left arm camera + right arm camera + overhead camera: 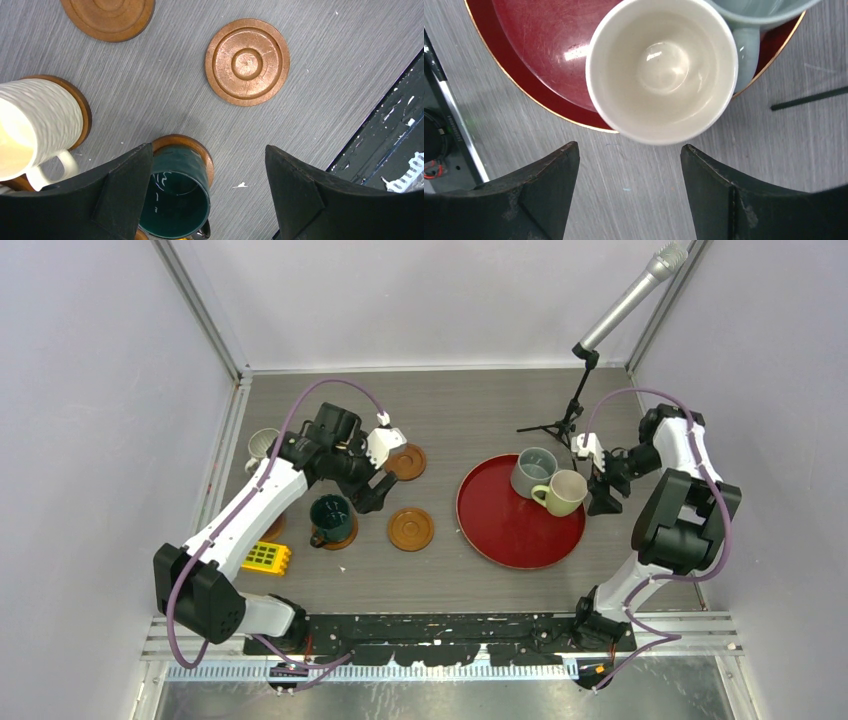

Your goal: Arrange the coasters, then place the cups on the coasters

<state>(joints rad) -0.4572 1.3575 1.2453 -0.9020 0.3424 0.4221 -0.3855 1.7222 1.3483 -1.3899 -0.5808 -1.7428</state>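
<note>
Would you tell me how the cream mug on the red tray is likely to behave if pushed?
The cream mug looks glazed and glossy, so probably slippery and rigid. It stands near the rim of the red tray, beside another mug, so pushing might tip it.

Red tray right of centre; microphone on stand behind; yellow grid block left.

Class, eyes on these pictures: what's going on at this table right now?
Mugs are going onto wooden coasters. The left claw hangs open beside the dark teal mug, which stands on a coaster. A ribbed white mug stands on another beside it. A near coaster and a far coaster lie bare. The right claw, open, faces the cream mug, which sits with a grey-blue mug on the red tray.
</note>
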